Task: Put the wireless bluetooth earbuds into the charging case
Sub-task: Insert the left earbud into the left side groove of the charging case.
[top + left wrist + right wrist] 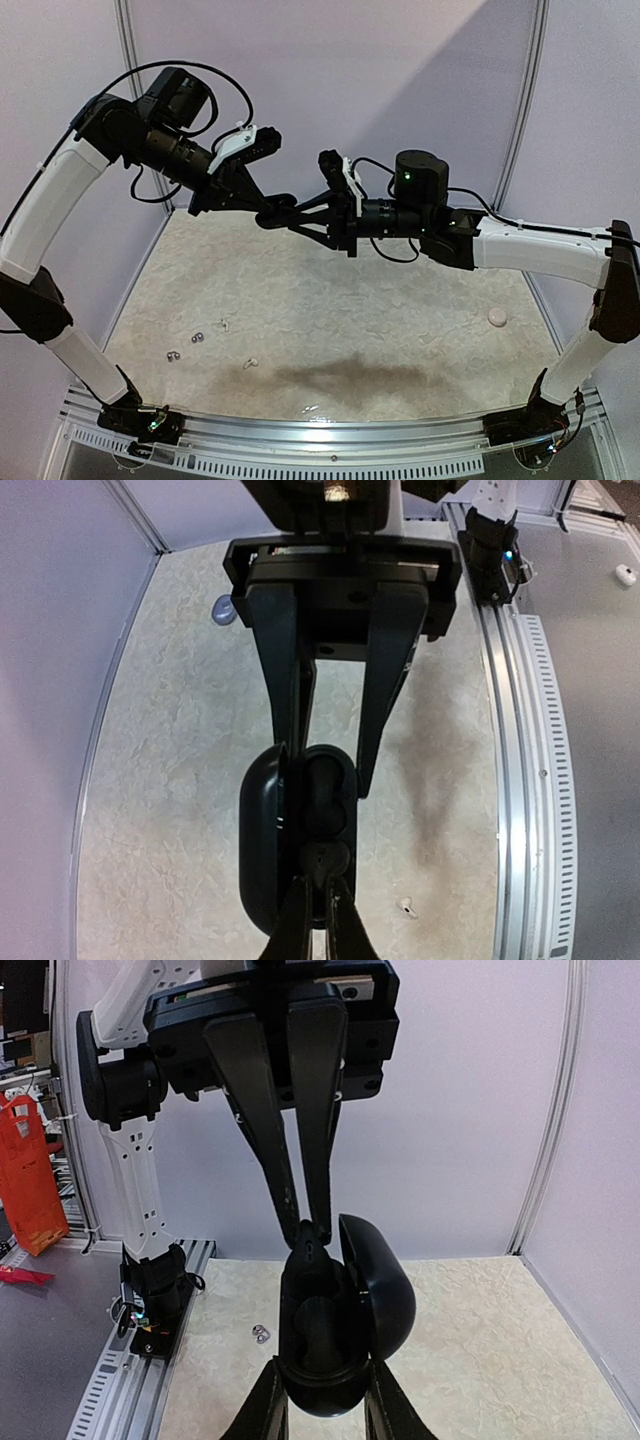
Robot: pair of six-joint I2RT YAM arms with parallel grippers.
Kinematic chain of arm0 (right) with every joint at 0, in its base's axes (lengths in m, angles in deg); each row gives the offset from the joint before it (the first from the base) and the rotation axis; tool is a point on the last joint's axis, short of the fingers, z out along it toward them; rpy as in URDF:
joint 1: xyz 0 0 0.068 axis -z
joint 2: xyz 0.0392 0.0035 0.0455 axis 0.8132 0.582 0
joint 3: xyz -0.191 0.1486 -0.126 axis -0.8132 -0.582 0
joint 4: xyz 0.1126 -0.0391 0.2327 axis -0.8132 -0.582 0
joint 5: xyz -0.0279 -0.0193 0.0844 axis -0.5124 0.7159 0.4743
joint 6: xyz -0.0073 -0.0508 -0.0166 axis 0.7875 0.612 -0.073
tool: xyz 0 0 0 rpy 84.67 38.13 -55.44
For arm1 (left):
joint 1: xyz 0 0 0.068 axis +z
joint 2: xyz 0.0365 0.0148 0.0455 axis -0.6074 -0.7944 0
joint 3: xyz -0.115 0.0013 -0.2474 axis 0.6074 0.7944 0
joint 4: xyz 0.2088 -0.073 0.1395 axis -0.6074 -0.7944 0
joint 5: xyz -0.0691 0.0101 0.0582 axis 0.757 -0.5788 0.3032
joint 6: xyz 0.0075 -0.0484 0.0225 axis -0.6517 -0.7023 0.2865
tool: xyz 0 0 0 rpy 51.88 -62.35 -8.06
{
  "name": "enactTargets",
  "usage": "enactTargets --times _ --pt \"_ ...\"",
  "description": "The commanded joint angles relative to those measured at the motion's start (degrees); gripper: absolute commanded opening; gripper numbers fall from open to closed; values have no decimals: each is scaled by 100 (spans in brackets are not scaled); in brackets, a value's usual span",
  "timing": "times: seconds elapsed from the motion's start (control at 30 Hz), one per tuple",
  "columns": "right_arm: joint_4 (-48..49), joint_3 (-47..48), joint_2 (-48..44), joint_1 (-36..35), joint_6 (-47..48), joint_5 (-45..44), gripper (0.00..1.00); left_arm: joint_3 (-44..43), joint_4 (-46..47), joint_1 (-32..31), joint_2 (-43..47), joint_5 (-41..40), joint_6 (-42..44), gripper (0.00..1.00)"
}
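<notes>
Tiny grey and white objects lie loose at lower left on the pale mottled counter (400,320). At mid-frame the left pincer (307,1232), pressed together, dips into the open glossy black oval charging case (325,1350). The right pincer (325,765) clamps that case aloft. Insertion seems underway, though whether a bud is pinched I cannot tell. Next comes seating it squarely, then releasing.

Black charging case (320,1345), lid open, aloft; tiny objects (197,338) scattered on table (400,300)
</notes>
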Motion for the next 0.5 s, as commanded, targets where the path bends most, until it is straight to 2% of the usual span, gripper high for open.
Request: enactTargets --times 0.0,0.33,0.47 --pt "262 -12 -156 17 -61 -97 0 -86 -1323 74 -140 199 -7 0" --pt "293 -51 -182 11 -61 -76 0 83 -1201 87 -43 -327 58 0" --pt "289 -44 -191 10 -66 -110 0 146 -1240 83 -33 -250 -57 0"
